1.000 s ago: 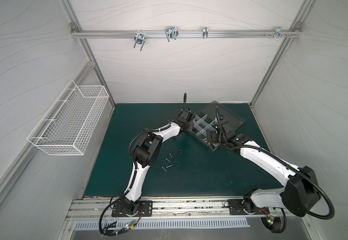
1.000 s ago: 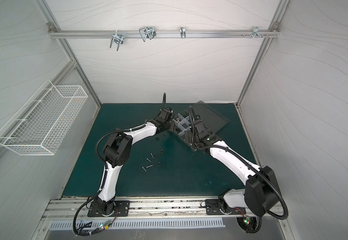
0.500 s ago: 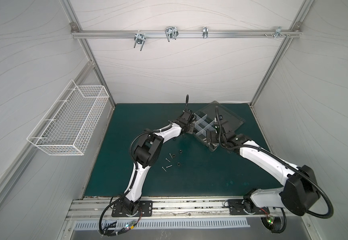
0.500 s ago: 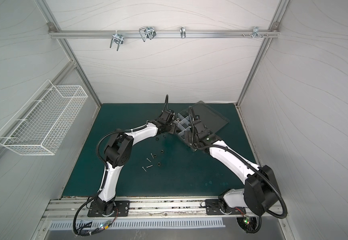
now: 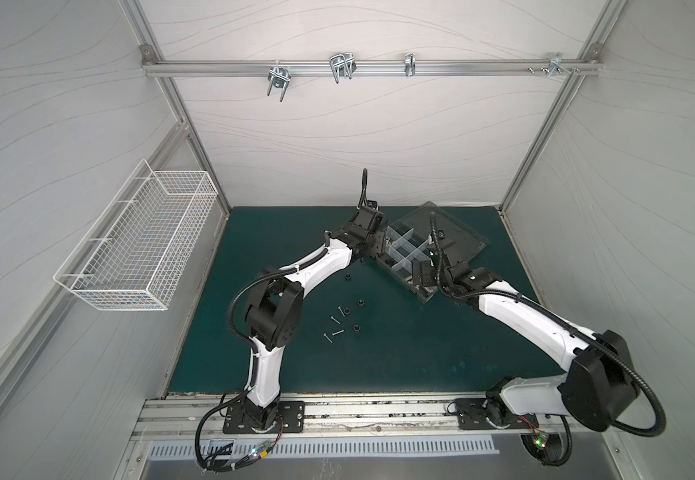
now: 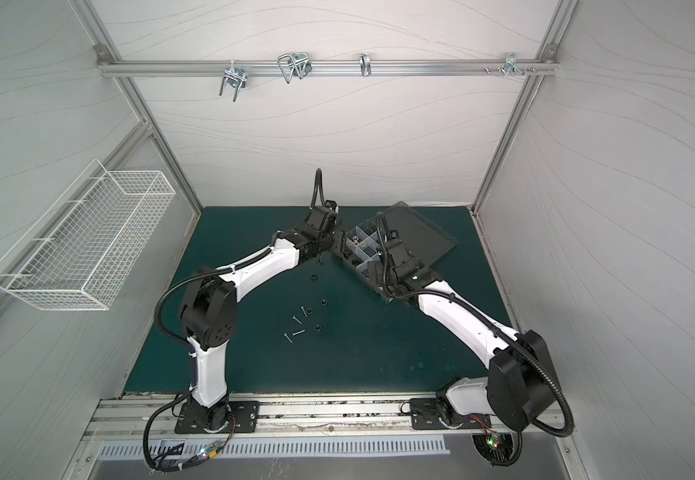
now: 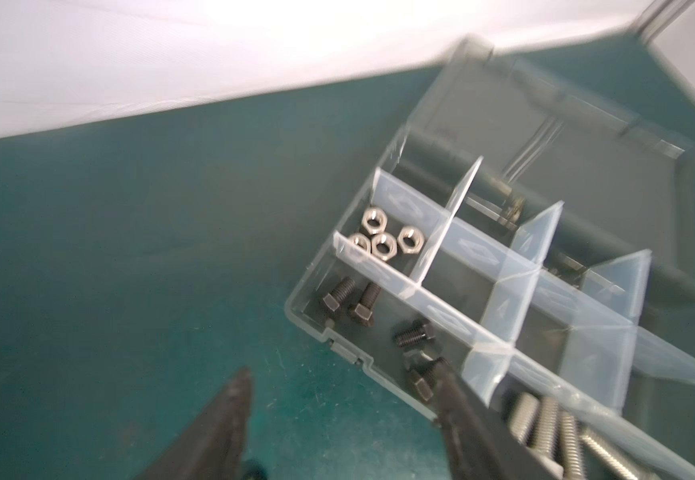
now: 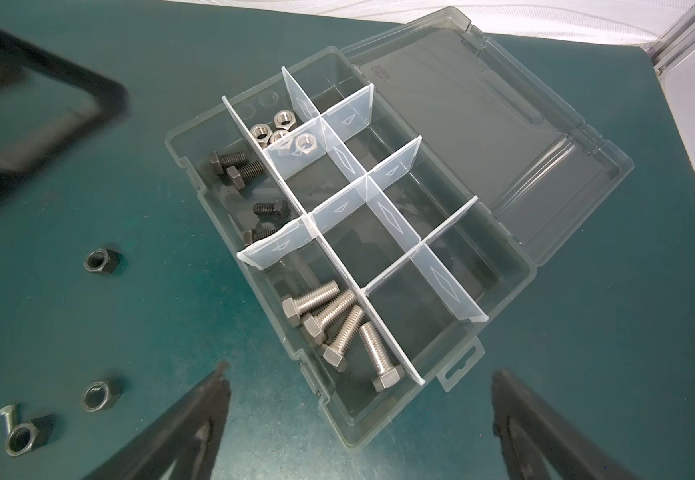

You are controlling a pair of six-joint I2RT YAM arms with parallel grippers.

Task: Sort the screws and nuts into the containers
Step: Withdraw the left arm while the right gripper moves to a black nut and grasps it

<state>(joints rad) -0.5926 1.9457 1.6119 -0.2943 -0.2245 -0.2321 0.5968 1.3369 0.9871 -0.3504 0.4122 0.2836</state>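
We hold both claws at the organizer box (image 8: 454,237), which lies with its hinged lid (image 8: 483,124) folded flat, probably so either arm can drop parts in from above. The left claw (image 7: 343,365) is spread and carries nothing: one finger hangs over the compartment of black screws (image 8: 233,166), the other outside the wall above the desk (image 8: 150,311). We read that as a drop-off pose. The right claw (image 8: 361,370) stands wide apart and bare above the box's near end.

Like sits with like. Four silver nuts (image 8: 283,133) lie in the middle cell at one end, the black screws lie in the cell beside it, and four thick silver bolts (image 8: 337,328) lie further along the same wall. Four black nuts (image 5: 355,328) and a few thin screws (image 5: 334,332) wait loose on the desk, well apart from the box, so the sorting looks partly done.

The box is clear hard plastic, and its dividers (image 8: 383,208) are thin, milky sheets. The bolts are bright, ridged with thread and hex-headed, and the black parts are dull. The desk is matte green and faintly scuffed.
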